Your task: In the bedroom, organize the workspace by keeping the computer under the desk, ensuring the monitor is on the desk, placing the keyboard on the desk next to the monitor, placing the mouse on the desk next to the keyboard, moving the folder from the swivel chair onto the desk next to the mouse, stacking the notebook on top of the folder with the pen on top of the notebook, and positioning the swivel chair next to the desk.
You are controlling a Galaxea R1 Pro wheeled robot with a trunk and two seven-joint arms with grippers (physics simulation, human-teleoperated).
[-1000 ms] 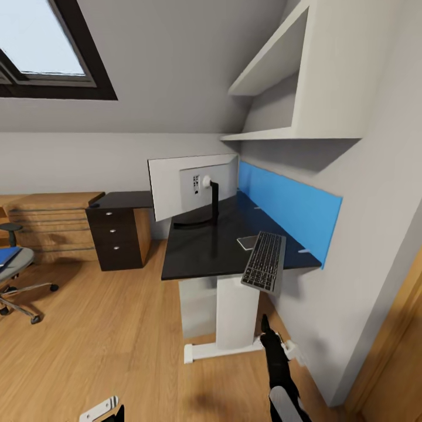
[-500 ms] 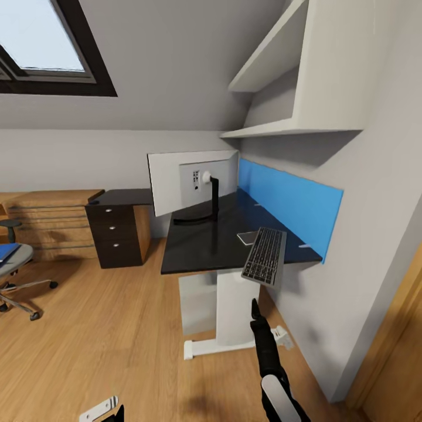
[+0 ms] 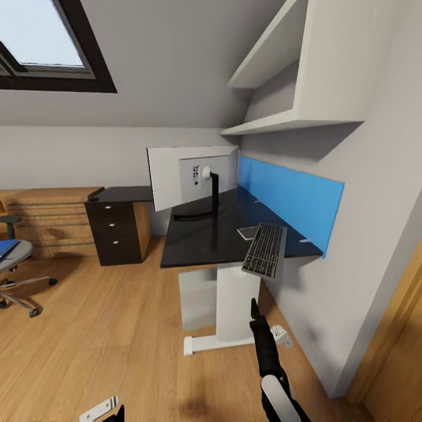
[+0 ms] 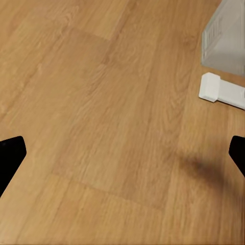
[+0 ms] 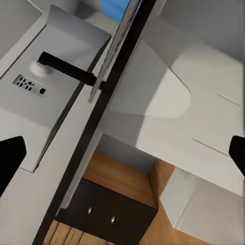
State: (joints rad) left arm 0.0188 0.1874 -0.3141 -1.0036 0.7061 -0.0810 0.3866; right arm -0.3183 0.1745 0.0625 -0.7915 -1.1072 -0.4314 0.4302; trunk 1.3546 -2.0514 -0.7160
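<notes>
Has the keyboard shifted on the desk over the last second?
No. The keyboard sits the same against the front edge of the desk, overhanging it; the whole view slid up slightly, a camera move.

We've got a glossy black desk (image 3: 205, 240) on white legs, with a bright blue back panel (image 3: 290, 199) running along the pale grey wall. The monitor (image 3: 181, 176) shows us its pale grey back, on a black stand. The keyboard (image 3: 265, 250) has a silver-grey frame with black keys. Over at the side the swivel chair (image 3: 14, 264) has a grey seat, chrome legs and black casters, and the folder (image 3: 6, 249) on it is bright blue. The floor (image 3: 105, 334) is warm honey-toned wood planking with visible grain. There's a dark brown drawer unit (image 3: 114, 234) with small silver knobs, next to a light wooden drawer chest (image 3: 50, 220). The shelves (image 3: 281, 70) are white, and the skylight (image 3: 41, 47) has a dark frame.
</notes>
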